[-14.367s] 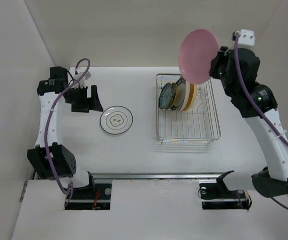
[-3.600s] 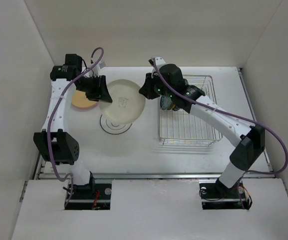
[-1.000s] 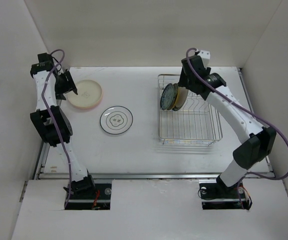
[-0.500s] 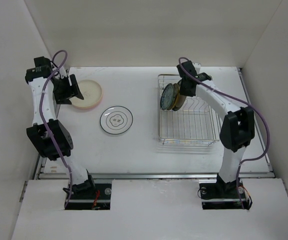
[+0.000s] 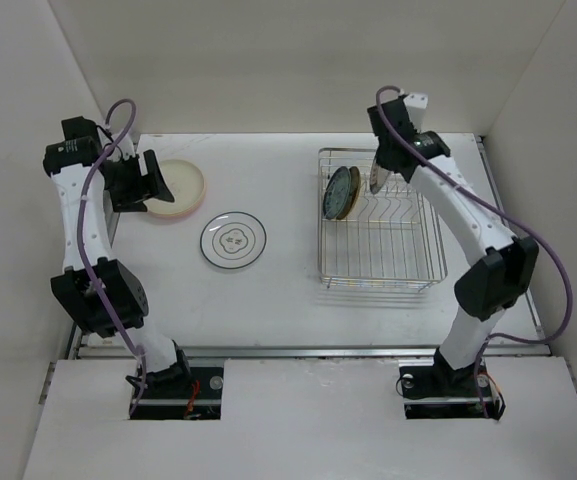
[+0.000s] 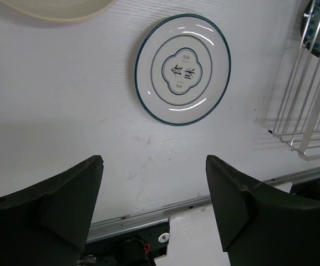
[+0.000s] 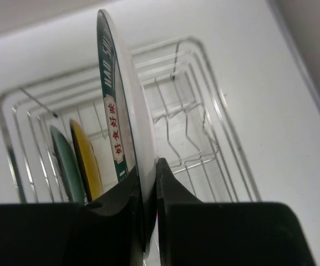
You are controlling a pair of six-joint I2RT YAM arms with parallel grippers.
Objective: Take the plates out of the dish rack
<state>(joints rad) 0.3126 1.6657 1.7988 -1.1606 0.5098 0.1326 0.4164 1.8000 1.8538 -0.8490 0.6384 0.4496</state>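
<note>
The right gripper (image 7: 148, 180) pinched a glossy, round teal-rimmed plate (image 7: 127, 111) over the thin-wired rack (image 5: 388, 250), while the left gripper (image 6: 154, 160) hung wide open.

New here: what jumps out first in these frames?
The right pincer is clamped on a teal-rimmed white plate, held on edge above the dish rack, where a teal plate and a yellow plate stand upright. Left of the rack, a second white plate lies flat on the table; the open left pincer hovers nearby.
</note>
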